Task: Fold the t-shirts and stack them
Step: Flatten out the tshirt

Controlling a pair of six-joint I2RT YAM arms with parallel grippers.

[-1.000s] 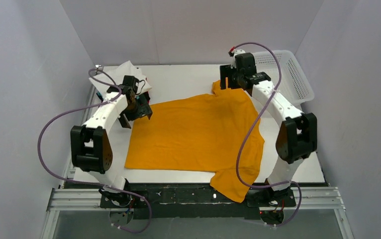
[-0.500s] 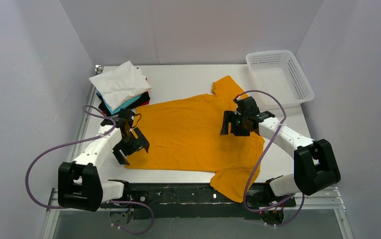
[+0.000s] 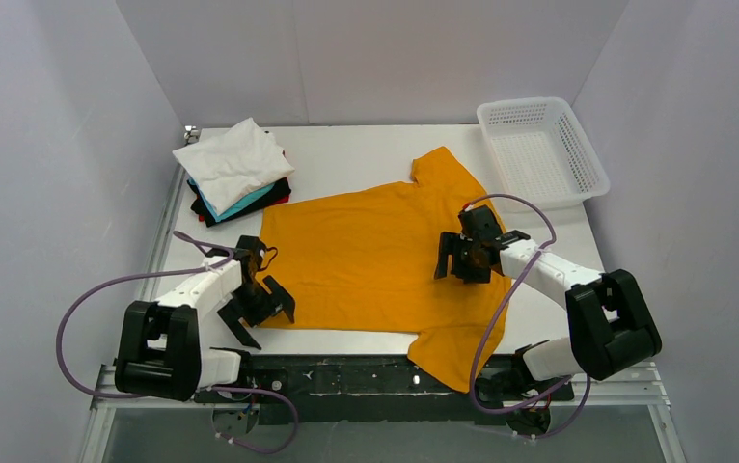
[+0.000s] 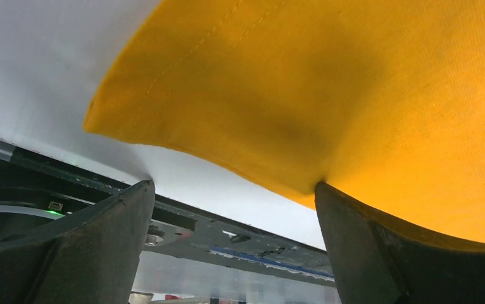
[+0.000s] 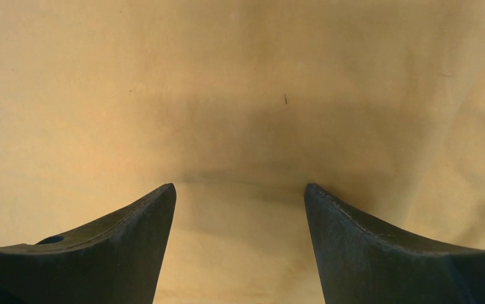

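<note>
A white bench (image 3: 366,145) is seen from above, and most of its middle is covered by the orange-yellow t-shirt (image 3: 366,260), which is spread flat. One sleeve is pointed toward 1 o'clock; the other is draped over the near edge at 5 o'clock. A white mesh basket (image 3: 528,100) is set in the 2 o'clock corner, apart from the shirt. At 10 o'clock a stack of folded t-shirts (image 3: 235,169) is placed just beside the spread shirt's far-left corner, with white on top and teal and dark layers beneath.

The left fingers (image 3: 274,307) are held at 7 o'clock, low over the shirt's near-left hem corner. In the left wrist view they are spread wide, the hem corner is outside the gap between them, and one finger is met by the cloth's edge; nothing is clamped. The right fingers (image 3: 454,265) are positioned at 3 o'clock, over the shirt's right side. They are parted too, with only orange cloth seen between them; whether the cloth is touched cannot be told.
</note>
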